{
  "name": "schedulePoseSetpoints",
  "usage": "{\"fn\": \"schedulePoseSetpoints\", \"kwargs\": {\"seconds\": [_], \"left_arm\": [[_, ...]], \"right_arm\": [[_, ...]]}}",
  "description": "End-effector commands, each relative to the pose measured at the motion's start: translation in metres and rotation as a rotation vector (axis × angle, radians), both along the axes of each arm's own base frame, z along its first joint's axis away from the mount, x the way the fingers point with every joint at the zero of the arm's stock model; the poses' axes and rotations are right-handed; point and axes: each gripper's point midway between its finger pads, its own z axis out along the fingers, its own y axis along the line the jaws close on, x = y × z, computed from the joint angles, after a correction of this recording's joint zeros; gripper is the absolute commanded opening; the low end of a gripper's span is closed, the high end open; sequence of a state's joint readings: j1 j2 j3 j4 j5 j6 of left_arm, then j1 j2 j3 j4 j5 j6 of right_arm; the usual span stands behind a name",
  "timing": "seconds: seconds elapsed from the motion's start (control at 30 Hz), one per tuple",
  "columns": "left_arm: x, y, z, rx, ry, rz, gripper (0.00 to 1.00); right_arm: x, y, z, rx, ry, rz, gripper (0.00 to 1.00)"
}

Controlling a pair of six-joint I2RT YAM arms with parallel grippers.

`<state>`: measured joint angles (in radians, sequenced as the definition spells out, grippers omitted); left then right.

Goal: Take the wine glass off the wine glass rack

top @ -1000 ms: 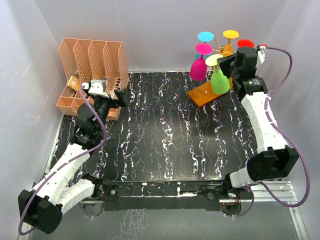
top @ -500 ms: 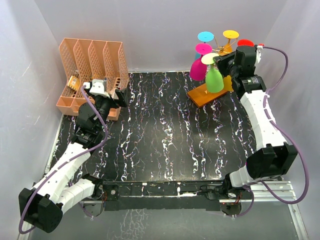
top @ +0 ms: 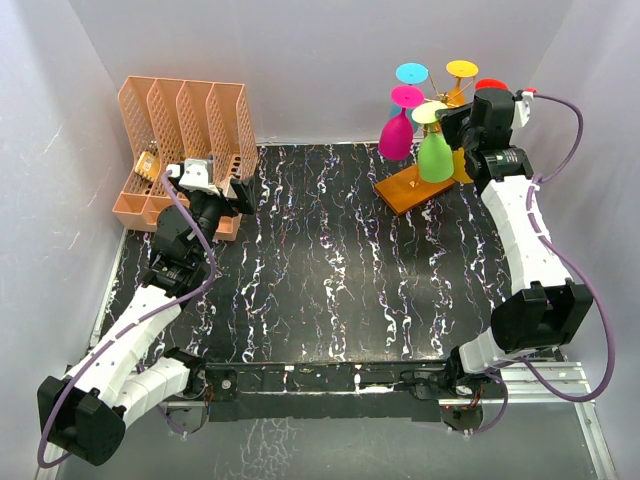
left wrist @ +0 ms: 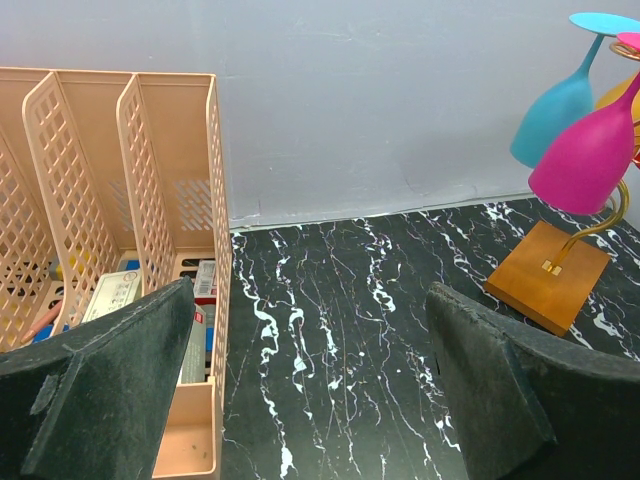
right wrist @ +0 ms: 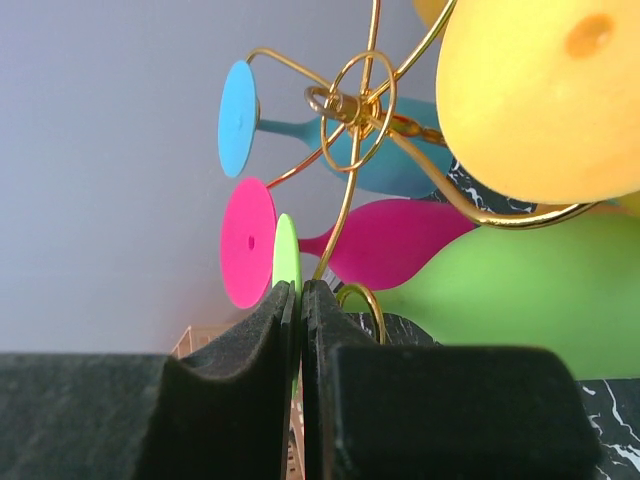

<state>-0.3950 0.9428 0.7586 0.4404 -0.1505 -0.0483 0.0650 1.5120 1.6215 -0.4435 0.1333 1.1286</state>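
The wine glass rack, gold wire on a square orange-brown base (top: 408, 188), stands at the back right; its spiral hub (right wrist: 350, 100) shows in the right wrist view and its base (left wrist: 548, 272) in the left wrist view. Several coloured glasses hang upside down on it. My right gripper (top: 448, 122) is shut on the flat foot (right wrist: 285, 255) of the green wine glass (top: 435, 158), whose bowl (right wrist: 520, 290) hangs beside a gold arm. My right gripper's fingertips (right wrist: 300, 286) meet on that foot. My left gripper (top: 215, 185) is open and empty (left wrist: 310, 292) over the black marbled table.
A magenta glass (top: 396, 137), a cyan foot (top: 411, 73), a yellow foot (top: 461, 68) and a red foot (top: 490, 86) crowd the rack near my right gripper. A peach file organizer (top: 185, 130) with small items stands at the back left, beside my left gripper. Grey walls enclose the table.
My right gripper, holding the green glass's foot, first shifted a little left, then came back right and slightly farther back. The left arm has not moved.
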Motion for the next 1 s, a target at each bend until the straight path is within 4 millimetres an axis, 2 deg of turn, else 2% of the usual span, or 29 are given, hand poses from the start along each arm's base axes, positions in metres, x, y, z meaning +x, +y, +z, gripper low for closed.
{"fn": "schedulePoseSetpoints", "kwargs": {"seconds": [0.0, 0.27, 0.5, 0.83, 0.97], "left_arm": [[-0.001, 0.0, 0.01, -0.007, -0.035, 0.0, 0.97], [-0.001, -0.001, 0.009, -0.004, -0.031, -0.002, 0.97], [-0.001, -0.001, 0.009, -0.007, -0.031, -0.005, 0.97], [-0.001, -0.003, 0.01, -0.012, -0.03, -0.014, 0.97], [-0.001, -0.008, 0.009, -0.016, -0.018, -0.037, 0.97]], "right_arm": [[-0.003, -0.019, 0.047, 0.021, -0.128, -0.094, 0.07], [-0.014, -0.041, 0.044, 0.066, -0.132, -0.192, 0.07], [-0.026, -0.043, 0.044, 0.104, -0.14, -0.203, 0.07], [-0.068, -0.037, 0.025, 0.143, -0.125, -0.166, 0.07], [-0.094, -0.023, 0.026, 0.093, -0.193, -0.066, 0.07]]}}
